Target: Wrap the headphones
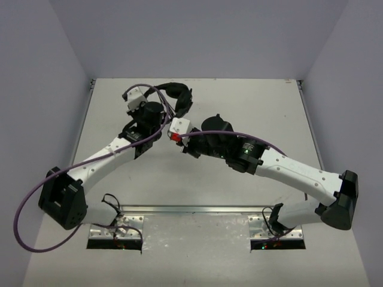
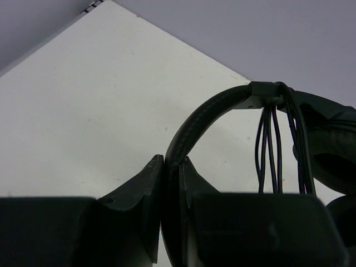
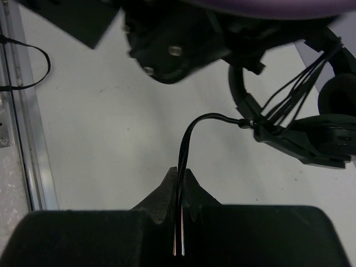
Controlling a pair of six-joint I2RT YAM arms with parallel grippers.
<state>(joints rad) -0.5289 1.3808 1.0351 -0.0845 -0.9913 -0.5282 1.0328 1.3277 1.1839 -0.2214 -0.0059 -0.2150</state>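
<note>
The black headphones hang above the far middle of the table. My left gripper is shut on their thin headband, which arches up to the right. Several turns of the thin black cable are looped over the headband beside an earcup. My right gripper is shut on the cable, whose free run curves up and right to the headphones. In the top view the right gripper sits just right of the left gripper, below the headphones.
The left arm's black wrist hangs close above the right gripper. Thick purple robot cables loop off both arms. A metal rail runs along the table's near edge. Grey walls close in the table on three sides.
</note>
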